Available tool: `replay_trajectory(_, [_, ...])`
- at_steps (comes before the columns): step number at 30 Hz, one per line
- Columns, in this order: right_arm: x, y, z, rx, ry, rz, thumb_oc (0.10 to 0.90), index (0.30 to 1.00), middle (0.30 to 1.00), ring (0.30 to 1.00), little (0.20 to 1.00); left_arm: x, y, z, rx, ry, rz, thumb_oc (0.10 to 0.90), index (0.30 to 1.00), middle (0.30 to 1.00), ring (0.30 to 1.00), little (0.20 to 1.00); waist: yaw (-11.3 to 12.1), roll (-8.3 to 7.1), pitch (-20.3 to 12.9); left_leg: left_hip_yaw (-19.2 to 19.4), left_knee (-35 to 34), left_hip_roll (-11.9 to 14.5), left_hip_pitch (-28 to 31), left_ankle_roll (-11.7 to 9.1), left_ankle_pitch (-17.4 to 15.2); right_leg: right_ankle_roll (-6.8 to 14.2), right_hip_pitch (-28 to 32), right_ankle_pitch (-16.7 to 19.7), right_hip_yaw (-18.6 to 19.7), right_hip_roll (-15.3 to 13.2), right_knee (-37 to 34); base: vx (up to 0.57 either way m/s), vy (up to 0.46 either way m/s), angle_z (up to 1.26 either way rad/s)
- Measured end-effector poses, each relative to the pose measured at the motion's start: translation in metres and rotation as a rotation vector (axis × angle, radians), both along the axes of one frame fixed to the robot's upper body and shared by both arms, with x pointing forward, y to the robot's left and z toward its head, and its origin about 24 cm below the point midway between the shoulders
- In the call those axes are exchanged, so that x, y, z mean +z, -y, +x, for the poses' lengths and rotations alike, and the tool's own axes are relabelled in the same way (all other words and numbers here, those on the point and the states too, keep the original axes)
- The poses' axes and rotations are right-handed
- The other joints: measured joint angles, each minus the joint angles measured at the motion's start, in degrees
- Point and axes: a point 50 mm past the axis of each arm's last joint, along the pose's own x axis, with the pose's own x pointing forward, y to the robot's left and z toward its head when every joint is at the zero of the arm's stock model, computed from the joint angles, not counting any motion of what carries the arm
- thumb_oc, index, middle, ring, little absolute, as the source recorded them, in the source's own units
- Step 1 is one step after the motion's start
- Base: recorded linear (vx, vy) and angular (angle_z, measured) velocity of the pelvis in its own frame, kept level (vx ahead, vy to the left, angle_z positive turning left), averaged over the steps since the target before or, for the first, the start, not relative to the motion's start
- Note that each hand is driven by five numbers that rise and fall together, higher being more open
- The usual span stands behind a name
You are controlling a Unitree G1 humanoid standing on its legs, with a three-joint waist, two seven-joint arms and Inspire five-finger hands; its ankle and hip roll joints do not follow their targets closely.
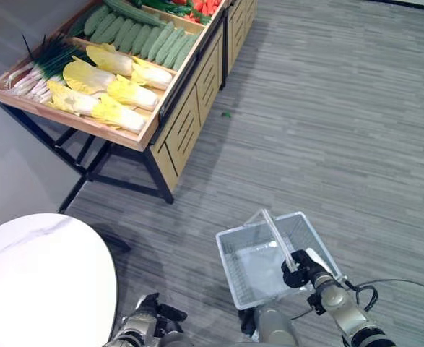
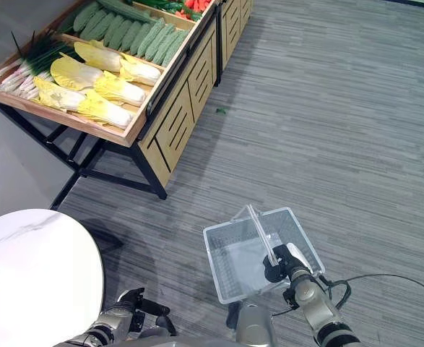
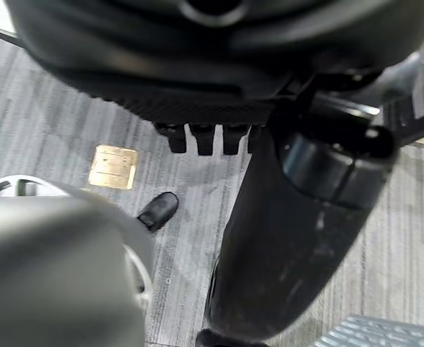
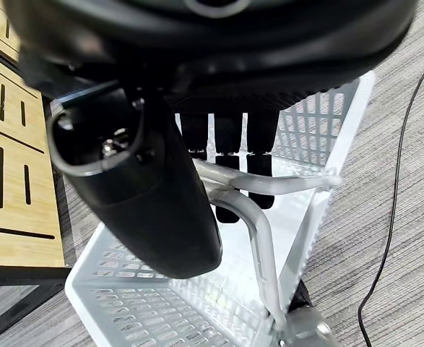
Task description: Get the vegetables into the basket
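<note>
An empty white mesh basket (image 1: 249, 283) hangs low over the floor, and my right hand (image 1: 303, 270) is shut on its upright handle (image 4: 264, 233); the right wrist view shows the fingers (image 4: 227, 166) curled round the bar. The vegetables lie far off in a wooden display stand (image 1: 170, 127) at the upper left: yellow napa cabbages (image 1: 100, 87), green gourds (image 1: 141, 36), scallions (image 1: 38, 66) and red peppers (image 1: 207, 6). My left hand (image 1: 151, 314) hangs low at the bottom edge, fingers (image 3: 201, 137) spread, holding nothing.
A round white table (image 1: 38, 278) stands at the lower left, close to my left hand. The stand rests on black metal legs (image 1: 157, 172). A small green scrap (image 1: 226, 114) lies on the grey plank floor (image 1: 327, 130), which is wide and open on the right.
</note>
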Motion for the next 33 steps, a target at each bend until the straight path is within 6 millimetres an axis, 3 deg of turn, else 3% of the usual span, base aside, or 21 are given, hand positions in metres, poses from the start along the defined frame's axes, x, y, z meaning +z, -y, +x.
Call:
replay_trajectory(1, [-0.001, -0.006, 0.001, 0.016, 0.0, 0.01, 0.4, 0.3, 0.3, 0.3, 0.3, 0.001, -0.008, -0.001, 0.038, 0.005, 0.009, 0.9, 1.0, 1.0, 1.0, 1.0, 0.96, -1.53, 0.86, -4.01, 7.42, 1.2, -2.74, -0.69, 0.96, -0.81, 0.98, -0.38, 1.56, 0.27, -0.47, 0.06, 0.081, -0.6])
replay_trajectory(2, [0.0, -0.007, 0.001, 0.019, 0.006, 0.015, 0.4, 0.3, 0.3, 0.3, 0.3, 0.003, -0.012, 0.002, 0.064, 0.024, 0.003, 0.9, 1.0, 1.0, 1.0, 1.0, 1.22, -2.96, 1.4, -8.77, 10.21, 0.58, -5.4, -1.99, 0.1, -0.08, 1.99, 0.12, 2.8, 0.37, -2.37, 0.07, 0.138, -0.51])
replay_trajectory(3, [0.001, -0.007, 0.004, 0.016, 0.017, 0.013, 0.4, 0.3, 0.3, 0.3, 0.3, 0.004, -0.012, 0.003, 0.058, 0.033, 0.007, 0.9, 1.0, 1.0, 1.0, 1.0, 1.0, -3.19, 1.35, -13.3, 5.71, -1.93, -6.03, -3.48, -1.78, 1.74, 2.86, 1.31, 3.78, 0.79, -5.17, 0.1, 0.18, -0.54])
replay_trajectory(4, [0.003, -0.006, 0.005, 0.016, 0.026, 0.008, 0.4, 0.3, 0.3, 0.3, 0.3, 0.005, -0.01, 0.007, 0.053, 0.041, 0.005, 0.9, 1.0, 1.0, 1.0, 1.0, 0.88, -3.85, 1.23, -16.65, -4.79, -5.78, -5.8, -3.4, -1.64, 2.96, 3.1, 2.06, 5.35, 1.49, -9.05, 0.12, 0.209, -0.66])
replay_trajectory(5, [0.004, -0.005, 0.009, 0.018, 0.029, 0.004, 0.4, 0.3, 0.3, 0.3, 0.3, 0.005, -0.008, 0.009, 0.051, 0.044, 0.003, 0.9, 1.0, 1.0, 1.0, 1.0, 0.89, -3.09, 1.22, -18.2, -13.64, -7.22, -5.9, -2.49, -0.17, 4.84, 3.37, 0.29, 5.08, 2.58, -11.49, 0.14, 0.24, -0.79])
replay_trajectory(6, [0.006, -0.002, 0.012, 0.019, 0.032, -0.008, 0.4, 0.3, 0.3, 0.3, 0.3, 0.005, -0.003, 0.011, 0.051, 0.052, -0.005, 0.9, 1.0, 1.0, 1.0, 1.0, 1.26, -0.54, 1.2, -18.74, -16.13, -4.84, -6.88, -1.6, -0.05, 2.09, 1.6, 0.86, 5.28, 5.02, -7.18, 0.13, 0.239, -0.57])
replay_trajectory(7, [0.007, 0.001, 0.01, 0.017, 0.031, -0.015, 0.4, 0.3, 0.3, 0.3, 0.3, 0.005, -0.002, 0.012, 0.043, 0.052, 0.004, 0.9, 1.0, 1.0, 1.0, 1.0, 0.86, 0.24, 1.48, -20.42, -15.87, -2.92, -8.7, -2.93, -0.71, 0.13, 0.34, -2.06, 6.2, 4.83, 1.71, 0.11, 0.249, -0.53])
replay_trajectory(8, [0.005, -0.001, 0.014, 0.003, 0.026, -0.012, 0.4, 0.3, 0.3, 0.3, 0.3, 0.009, -0.003, 0.022, 0.016, 0.07, 0.013, 0.9, 1.0, 1.0, 1.0, 1.0, 1.35, -1.03, 3.08, -23.54, -15.19, -2.87, -8.79, -2.92, 3.89, -2.28, 0.38, -3.74, 8.28, 6.27, 2.02, 0.08, 0.372, -0.46])
replay_trajectory(9, [0.006, -0.004, 0.015, 0.006, 0.032, -0.004, 0.4, 0.3, 0.3, 0.3, 0.3, 0.009, -0.004, 0.022, 0.023, 0.071, 0.014, 0.9, 1.0, 1.0, 1.0, 1.0, 1.85, -2.15, 3.15, -23.46, -15.15, -4.36, -8.84, -1.87, 4.08, -1.21, 0.02, -3.13, 9.66, 5.86, 1.25, 0.08, 0.405, -0.74])
replay_trajectory(10, [0.005, -0.003, 0.013, -0.007, 0.037, -0.002, 0.4, 0.3, 0.3, 0.3, 0.3, 0.009, 0.0, 0.023, 0.028, 0.076, -0.002, 0.9, 1.0, 1.0, 1.0, 1.0, 1.35, -3.34, 3.26, -23.04, -13.89, -7.58, -8.23, -1.12, 3.92, 1.66, -0.21, -1.07, 12.8, 5.22, -0.27, 0.08, 0.386, -0.68])
replay_trajectory(13, [0.006, 0.002, 0.014, -0.034, 0.045, -0.009, 0.4, 0.3, 0.3, 0.3, 0.3, 0.006, 0.006, 0.02, 0.033, 0.069, -0.021, 0.9, 1.0, 1.0, 1.0, 1.0, 0.76, -3.43, 3.46, -20.08, -14.1, -10.96, -6.65, 1.47, 3.25, 1.07, -0.47, 0.07, 15.05, 3.6, -1.41, 0.03, 0.191, -0.53])
replay_trajectory(14, [0.005, 0.004, 0.011, -0.043, 0.039, -0.009, 0.4, 0.3, 0.3, 0.3, 0.3, 0.006, 0.006, 0.02, 0.033, 0.072, -0.021, 0.9, 1.0, 1.0, 1.0, 1.0, 0.9, -3.54, 3.51, -18.88, -14.18, -11.6, -6.36, 2.33, 3.43, 1.93, -0.5, 0.8, 15.76, 3.0, -2.21, 0.01, 0.204, -0.5])
replay_trajectory(17, [0.001, -0.003, 0.009, -0.057, 0.028, 0.015, 0.4, 0.3, 0.3, 0.3, 0.3, 0.012, -0.007, 0.025, 0.037, 0.101, 0.013, 0.9, 1.0, 1.0, 1.0, 1.0, 1.28, -5.21, 4.19, -14.91, -12.71, -14.05, -6.95, 4.89, 1.91, 3.71, -0.52, 4.56, 17.39, 0.23, -5.61, 0.02, 0.199, -0.49])
replay_trajectory(18, [-0.003, -0.013, 0.008, -0.053, 0.018, 0.053, 0.4, 0.3, 0.3, 0.3, 0.3, 0.018, -0.027, 0.028, 0.044, 0.113, 0.069, 0.9, 1.0, 1.0, 1.0, 1.0, 1.32, -6.32, 4.45, -13.65, -12.42, -15.23, -6.49, 6.01, 1.15, 6.43, 0.8, 6.76, 15.0, -3.62, -6.4, 0.05, 0.275, -0.44])
replay_trajectory(20, [-0.004, -0.025, 0.011, -0.017, 0.018, 0.067, 0.4, 0.3, 0.3, 0.3, 0.3, 0.023, -0.044, 0.029, 0.061, 0.121, 0.112, 0.9, 1.0, 1.0, 1.0, 1.0, 1.44, -7.49, 4.92, -11.83, -13.66, -15.71, -5.03, 6.08, 0.97, 8.13, 0.99, 8.66, 15.82, -2.9, -7.24, 0.07, 0.225, -0.63])
replay_trajectory(21, [-0.001, -0.033, 0.018, -0.001, 0.039, 0.089, 0.4, 0.3, 0.3, 0.3, 0.3, 0.024, -0.051, 0.024, 0.088, 0.119, 0.124, 0.9, 1.0, 1.0, 1.0, 1.0, 2.64, -8.44, 5.35, -9.02, -15.61, -15.12, -2.59, 6.35, 0.82, 8.77, 0.81, 10.16, 15.44, -2.9, -7.38, 0.06, 0.107, -0.85])
replay_trajectory(23, [-0.002, -0.034, 0.016, 0.0, 0.035, 0.093, 0.4, 0.3, 0.3, 0.3, 0.3, 0.024, -0.05, 0.026, 0.1, 0.126, 0.122, 0.9, 1.0, 1.0, 1.0, 1.0, 2.43, -8.75, 5.29, -8.41, -15.76, -14.64, -1.8, 6.91, 0.73, 9.39, 2.31, 10.32, 13.91, -3.48, -9.07, 0.04, 0.046, -0.37])
replay_trajectory(26, [-0.005, -0.034, 0.012, -0.001, 0.014, 0.1, 0.4, 0.3, 0.3, 0.3, 0.3, 0.025, -0.048, 0.028, 0.087, 0.14, 0.115, 0.9, 1.0, 1.0, 1.0, 1.0, 3.89, -9.21, 5.0, -7.99, -15.23, -13.85, -1.7, 7.11, 0.61, 9.56, 4.05, 10.2, 10.42, -8.16, -7.26, -0.01, 0.089, -0.1])
replay_trajectory(27, [-0.007, -0.035, 0.009, -0.002, 0.006, 0.105, 0.4, 0.3, 0.3, 0.3, 0.3, 0.025, -0.047, 0.028, 0.076, 0.134, 0.115, 0.9, 1.0, 1.0, 1.0, 1.0, 4.21, -9.66, 4.78, -7.99, -14.97, -14.14, -1.64, 6.78, 0.65, 9.57, 5.22, 12.72, 10.05, -9.56, -6.28, -0.02, 0.087, 0.04])
replay_trajectory(33, [-0.003, -0.04, 0.017, 0.02, 0.023, 0.114, 0.4, 0.3, 0.3, 0.3, 0.3, 0.017, -0.041, 0.016, 0.072, 0.09, 0.084, 0.9, 1.0, 1.0, 1.0, 1.0, 4.45, -9.39, 4.17, -6.86, -15.83, -13.53, -0.24, 5.04, 1.28, 9.97, 7.35, 12.15, 9.48, -8.28, -10.25, 0.03, 0.049, -0.14])
